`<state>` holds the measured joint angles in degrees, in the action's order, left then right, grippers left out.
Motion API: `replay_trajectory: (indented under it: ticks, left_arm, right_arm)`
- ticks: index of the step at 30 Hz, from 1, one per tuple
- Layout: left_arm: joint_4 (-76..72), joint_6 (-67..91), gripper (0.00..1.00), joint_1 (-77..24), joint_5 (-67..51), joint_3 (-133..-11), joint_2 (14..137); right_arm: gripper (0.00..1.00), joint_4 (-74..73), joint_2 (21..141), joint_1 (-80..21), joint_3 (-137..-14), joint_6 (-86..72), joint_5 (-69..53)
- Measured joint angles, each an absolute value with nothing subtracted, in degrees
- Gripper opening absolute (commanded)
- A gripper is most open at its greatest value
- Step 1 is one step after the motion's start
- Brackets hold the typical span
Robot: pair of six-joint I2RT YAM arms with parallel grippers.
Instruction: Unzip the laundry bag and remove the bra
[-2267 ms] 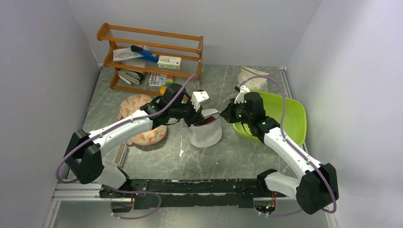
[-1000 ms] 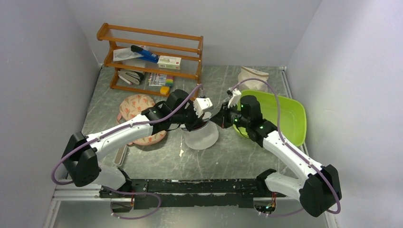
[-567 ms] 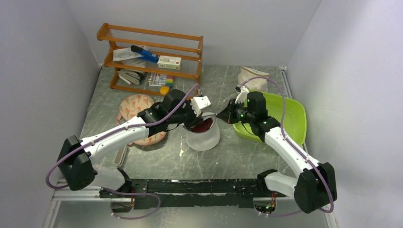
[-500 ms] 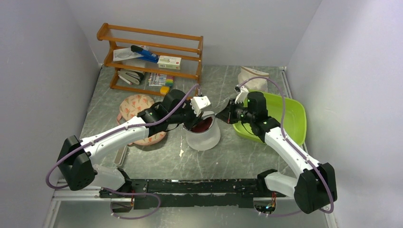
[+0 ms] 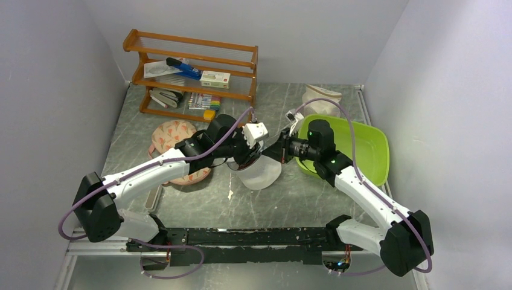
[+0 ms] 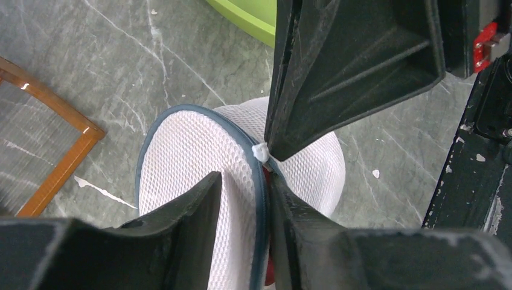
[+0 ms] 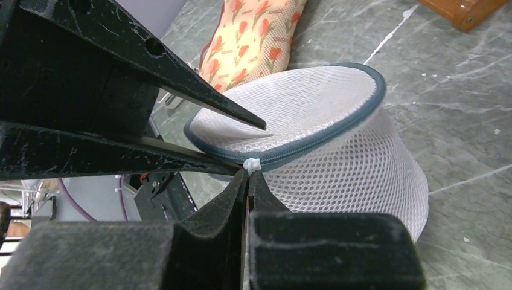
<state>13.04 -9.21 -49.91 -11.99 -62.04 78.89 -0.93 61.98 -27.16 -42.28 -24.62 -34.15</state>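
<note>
- the left arm (image 5: 151, 169) reaches forward and inward, low over the counter (image 5: 199, 199); the right arm (image 5: 362, 193) bends in from the other side, so the two wrists nearly meet.
- the left end effector (image 6: 244, 181) has its fingers a narrow gap apart, still closing around the blue-edged rim of the laundry bag (image 5: 262, 174); mesh and rim sit between them.
- the right end effector (image 7: 247, 178) has its fingers pressed together, pinching the small white zipper pull (image 7: 251, 164) on that rim, just beside the left fingertips.
- the bag hangs under both end effectors, tilted, its lower half on the counter.
- the bra (image 6: 268, 279) shows only as a dark red sliver inside the rim, right by the left end effector's fingers.
- counts: two arms, one laundry bag, one bra.
- also one peach floral padded item (image 5: 172, 134) behind the left end effector's arm, one green basin (image 5: 377, 136) beside the right wrist, one cream sack (image 5: 320, 96) and one wooden rack (image 5: 193, 60) beyond both.
</note>
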Motion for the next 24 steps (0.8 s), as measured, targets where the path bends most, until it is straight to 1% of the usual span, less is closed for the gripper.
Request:
replay_trajectory:
  ticks: [6, 8, 15, 24]
  left_arm:
    - [13.1, -9.2, 0.12, -50.1, -11.8, -62.0, 78.9]
    - [13.1, -9.2, 0.07, -50.2, -11.7, -62.0, 78.9]
    - [12.8, -9.7, 0.07, -50.3, -11.1, -61.1, 77.9]
    - [10.5, -10.8, 0.07, -50.8, -10.4, -57.8, 71.3]
  right_arm:
    - [0.0, -0.6, 62.0, -29.0, -42.3, -24.5, -33.9]
    - [0.0, -0.7, 62.0, -29.1, -42.3, -24.3, -33.4]
    - [0.0, -2.7, 63.2, -28.7, -43.0, -22.9, -29.8]
    - [0.0, -7.1, 68.1, -22.8, -46.4, -20.4, -28.1]
